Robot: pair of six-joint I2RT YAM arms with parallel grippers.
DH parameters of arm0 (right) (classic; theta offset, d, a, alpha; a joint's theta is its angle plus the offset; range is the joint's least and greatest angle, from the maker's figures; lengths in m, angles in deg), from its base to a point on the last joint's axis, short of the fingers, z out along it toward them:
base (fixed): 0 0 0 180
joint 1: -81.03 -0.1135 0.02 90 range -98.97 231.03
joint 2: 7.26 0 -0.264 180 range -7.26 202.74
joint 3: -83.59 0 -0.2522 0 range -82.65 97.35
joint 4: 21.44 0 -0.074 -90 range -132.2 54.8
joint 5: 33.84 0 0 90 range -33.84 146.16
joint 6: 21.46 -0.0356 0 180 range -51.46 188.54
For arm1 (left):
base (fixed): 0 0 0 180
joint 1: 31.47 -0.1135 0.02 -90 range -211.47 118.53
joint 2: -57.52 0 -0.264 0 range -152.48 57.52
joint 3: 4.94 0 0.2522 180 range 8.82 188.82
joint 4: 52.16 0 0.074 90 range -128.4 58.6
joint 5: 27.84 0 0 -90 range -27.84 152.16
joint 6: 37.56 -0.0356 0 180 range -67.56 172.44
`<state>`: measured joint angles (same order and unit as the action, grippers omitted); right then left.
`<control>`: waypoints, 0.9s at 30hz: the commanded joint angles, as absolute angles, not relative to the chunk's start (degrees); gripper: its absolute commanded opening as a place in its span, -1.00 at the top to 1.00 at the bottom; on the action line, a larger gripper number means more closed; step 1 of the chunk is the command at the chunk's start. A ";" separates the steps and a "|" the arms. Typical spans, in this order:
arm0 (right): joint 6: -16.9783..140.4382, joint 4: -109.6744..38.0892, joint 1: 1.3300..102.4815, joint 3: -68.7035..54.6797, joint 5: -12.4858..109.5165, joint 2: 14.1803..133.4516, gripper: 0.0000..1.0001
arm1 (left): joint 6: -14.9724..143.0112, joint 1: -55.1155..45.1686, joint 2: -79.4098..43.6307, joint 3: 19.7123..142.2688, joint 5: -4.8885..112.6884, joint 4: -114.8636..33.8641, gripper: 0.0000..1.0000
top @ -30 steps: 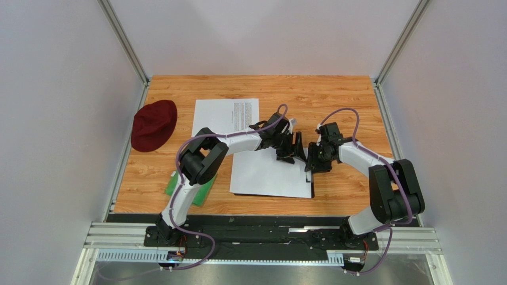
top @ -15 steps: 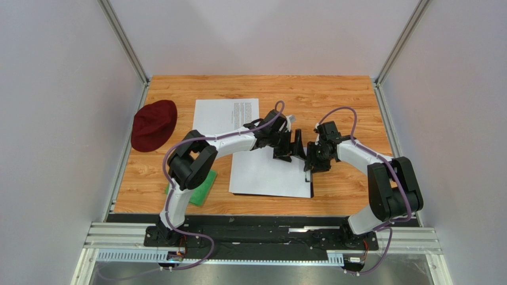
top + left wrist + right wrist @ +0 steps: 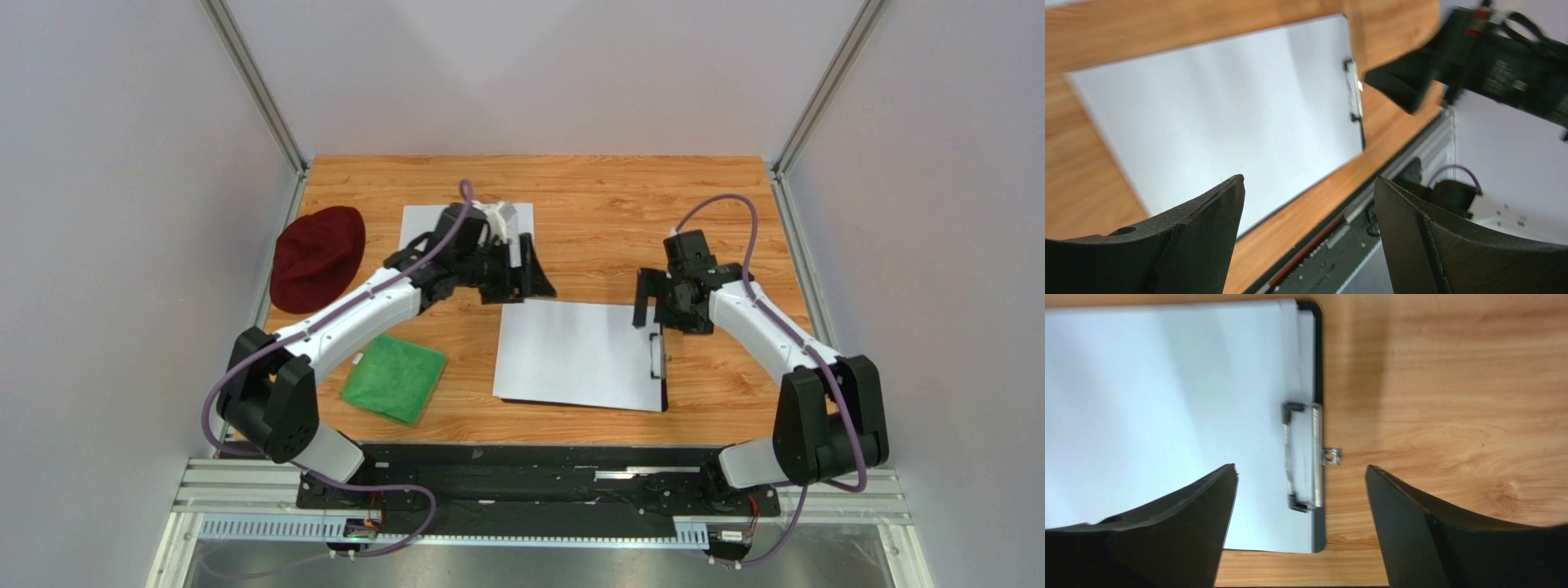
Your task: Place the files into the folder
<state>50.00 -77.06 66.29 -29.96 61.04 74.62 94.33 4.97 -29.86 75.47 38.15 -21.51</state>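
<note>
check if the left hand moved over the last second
Yes. In the top view the left hand swung up-left, from the near sheet to the far sheet, closer to the red hat.

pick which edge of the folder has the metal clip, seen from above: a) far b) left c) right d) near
c: in the top view the clip sits midway along the right edge of the folder, overlapping the sheet.
</note>
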 commanded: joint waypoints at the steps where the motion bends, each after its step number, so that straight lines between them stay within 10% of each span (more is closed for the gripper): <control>1: 48.78 -65.30 66.09 -20.87 48.19 71.92 -1.00 | 89.71 -2.98 -27.82 74.82 40.54 -17.48 -0.72; 4: 42.37 -48.93 63.39 -17.36 40.17 80.60 -1.00 | 89.36 -8.43 -33.17 78.68 41.07 -17.40 -0.72; 15: 41.39 -58.04 56.86 22.97 44.20 115.77 -0.83 | 89.79 -15.30 -60.58 106.11 44.50 -10.79 -0.45; 21: 41.21 -58.75 56.42 28.00 43.15 124.65 -0.29 | 93.30 -16.09 -69.20 111.65 43.36 -11.33 -0.37; 27: 43.67 -60.07 54.76 28.53 45.34 127.21 -0.30 | 98.75 -16.71 -72.91 110.52 43.70 -11.23 -0.26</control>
